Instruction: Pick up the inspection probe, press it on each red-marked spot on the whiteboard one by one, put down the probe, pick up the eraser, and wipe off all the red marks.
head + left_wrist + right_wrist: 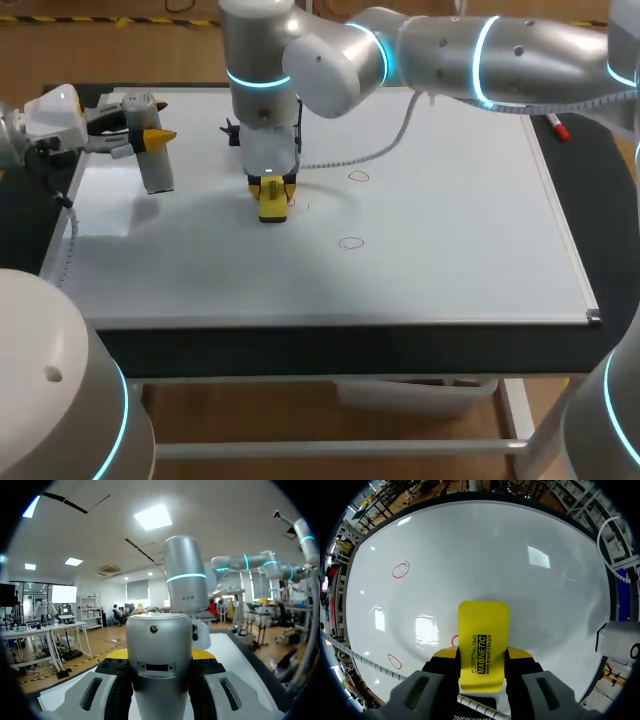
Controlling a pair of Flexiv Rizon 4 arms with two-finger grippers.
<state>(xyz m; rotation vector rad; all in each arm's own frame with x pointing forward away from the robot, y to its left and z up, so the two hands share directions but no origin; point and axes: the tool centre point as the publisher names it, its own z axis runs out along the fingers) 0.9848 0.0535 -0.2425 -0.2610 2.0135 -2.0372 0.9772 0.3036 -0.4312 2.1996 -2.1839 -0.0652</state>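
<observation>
Both our grippers are clenched: right gripper (482,659) grasping the yellow eraser (483,635) over the whiteboard (520,555), left gripper (160,656) grasping the probe (159,630).

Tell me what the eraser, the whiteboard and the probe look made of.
Eraser: yellow moulded plastic, smooth with soft sheen; wiping pad hidden. Whiteboard: glossy white coated panel, mirroring ceiling lights; silvery frame, probably aluminium. Probe: grey cylinder, satin metallic look; metal or painted plastic.
</observation>
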